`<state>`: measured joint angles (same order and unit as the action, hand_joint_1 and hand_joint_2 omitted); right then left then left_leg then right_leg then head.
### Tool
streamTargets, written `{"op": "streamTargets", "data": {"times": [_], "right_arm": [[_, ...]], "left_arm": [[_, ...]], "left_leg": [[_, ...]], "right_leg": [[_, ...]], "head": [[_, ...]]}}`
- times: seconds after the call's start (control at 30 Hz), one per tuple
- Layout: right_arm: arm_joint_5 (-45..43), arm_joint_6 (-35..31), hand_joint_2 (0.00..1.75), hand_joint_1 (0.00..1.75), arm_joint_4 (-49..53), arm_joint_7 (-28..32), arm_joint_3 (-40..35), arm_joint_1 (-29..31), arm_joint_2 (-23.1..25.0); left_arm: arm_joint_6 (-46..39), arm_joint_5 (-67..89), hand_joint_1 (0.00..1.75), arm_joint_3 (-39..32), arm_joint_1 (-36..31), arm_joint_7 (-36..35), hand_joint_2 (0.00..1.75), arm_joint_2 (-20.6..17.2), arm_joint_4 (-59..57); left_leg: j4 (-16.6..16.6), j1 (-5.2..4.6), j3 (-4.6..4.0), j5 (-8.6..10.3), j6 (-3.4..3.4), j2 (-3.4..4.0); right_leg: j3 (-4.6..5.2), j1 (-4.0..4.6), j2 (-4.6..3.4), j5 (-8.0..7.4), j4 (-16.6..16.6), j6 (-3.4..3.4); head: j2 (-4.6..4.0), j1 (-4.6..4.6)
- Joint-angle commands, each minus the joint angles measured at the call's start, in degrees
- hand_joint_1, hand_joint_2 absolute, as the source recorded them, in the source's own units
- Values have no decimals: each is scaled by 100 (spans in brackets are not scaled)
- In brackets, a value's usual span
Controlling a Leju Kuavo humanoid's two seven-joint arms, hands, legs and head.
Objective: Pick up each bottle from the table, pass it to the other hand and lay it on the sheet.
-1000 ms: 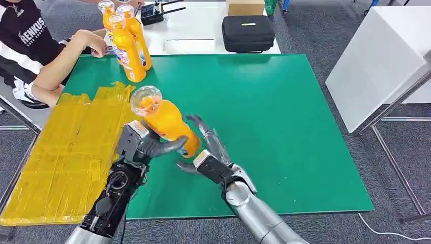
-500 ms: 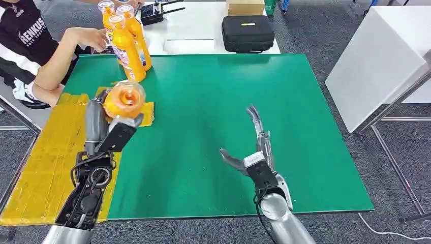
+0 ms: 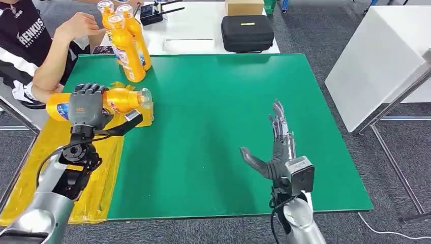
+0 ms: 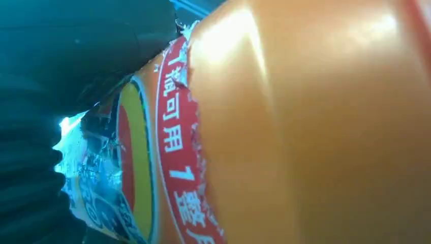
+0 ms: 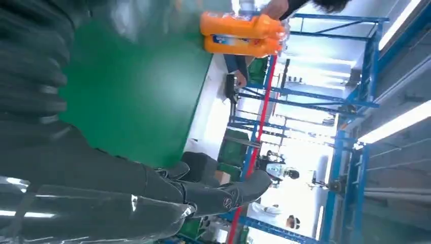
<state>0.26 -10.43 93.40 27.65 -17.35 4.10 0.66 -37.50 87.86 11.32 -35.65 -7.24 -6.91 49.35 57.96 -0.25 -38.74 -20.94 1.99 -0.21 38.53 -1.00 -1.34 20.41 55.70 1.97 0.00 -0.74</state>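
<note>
My left hand point(image 3: 85, 105) grips an orange bottle point(image 3: 114, 99) that lies sideways over the far end of the yellow sheet point(image 3: 56, 168), cap end toward the table's middle. Up close the bottle point(image 4: 315, 127) shows its torn red label against my left hand point(image 4: 30, 168). Three more orange bottles point(image 3: 127, 40) stand upright at the far left of the green table point(image 3: 218, 101), and show again as orange bottles point(image 5: 241, 33) in the right wrist view. My right hand point(image 3: 277, 152) is open above the near right part of the table, holding nothing; its dark fingers point(image 5: 213, 195) lie spread.
A person sits at the far left, one hand point(image 3: 84, 23) raised near the standing bottles. Behind the green table lie a black case point(image 3: 247, 33) and a cardboard box point(image 3: 245, 6). A white table point(image 3: 378, 61) stands to the right.
My left hand has carried the bottle left and turned it from tilted upright to lying sideways over the sheet. My right hand has drawn further right and back. The person's hand has lifted.
</note>
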Motion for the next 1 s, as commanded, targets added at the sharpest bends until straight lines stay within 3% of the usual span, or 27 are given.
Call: {"op": "streamTargets", "data": {"times": [0.03,0.47,0.5,0.53,0.6,0.8,0.87,0.93,1.0], "right_arm": [[-79,3,175,0,-168,-70,62,209,-107],[-131,-124,175,0,-362,-152,83,146,-68],[-100,-152,175,0,-422,-174,84,160,-52],[-98,-155,175,0,-500,-205,86,180,-40],[-108,-128,175,0,-677,-266,80,247,-15],[-125,-80,175,0,-955,-313,105,306,55],[-80,-41,175,0,-988,-370,94,314,62],[-30,-27,175,0,-1105,-475,147,370,76],[-30,-27,175,0,-1115,-477,156,380,75]], "left_arm": [[172,165,175,565,-919,-154,175,-174,-1776],[99,-140,175,124,-1048,212,175,-228,-2668],[43,-218,66,59,-1031,275,175,-220,-2707],[25,-315,16,-7,-1027,382,175,-200,-2746],[-40,-346,0,-37,-1018,475,175,-179,-2787],[64,-851,0,-282,-975,1044,175,116,-2812],[165,-1213,0,-445,-933,1404,175,238,-2742],[603,-2016,0,-717,-851,2190,175,444,-2567],[613,-2024,0,-709,-847,2189,175,462,-2554]], "left_leg": [[10,4,41,-23,-15,-10],[0,3,24,-15,-12,6],[2,3,35,-22,-15,9],[5,4,42,-27,-17,6],[1,5,29,-19,-13,6],[2,4,27,-17,-12,-6],[0,3,16,-11,-9,-8],[6,4,37,-24,-15,-17],[0,1,24,-15,-11,-16]], "right_leg": [[-45,7,23,25,10,-12],[-28,5,1,10,-1,-8],[-37,6,2,17,3,-11],[-45,7,7,23,6,-13],[-32,7,5,14,0,-10],[-34,6,15,17,1,-8],[-22,4,15,12,-1,-7],[-46,7,29,27,6,-12],[-33,3,23,18,1,-8]], "head": [[0,-2],[0,-2],[0,0],[0,-2],[0,0],[0,0],[0,0],[0,0],[0,-2]]}}
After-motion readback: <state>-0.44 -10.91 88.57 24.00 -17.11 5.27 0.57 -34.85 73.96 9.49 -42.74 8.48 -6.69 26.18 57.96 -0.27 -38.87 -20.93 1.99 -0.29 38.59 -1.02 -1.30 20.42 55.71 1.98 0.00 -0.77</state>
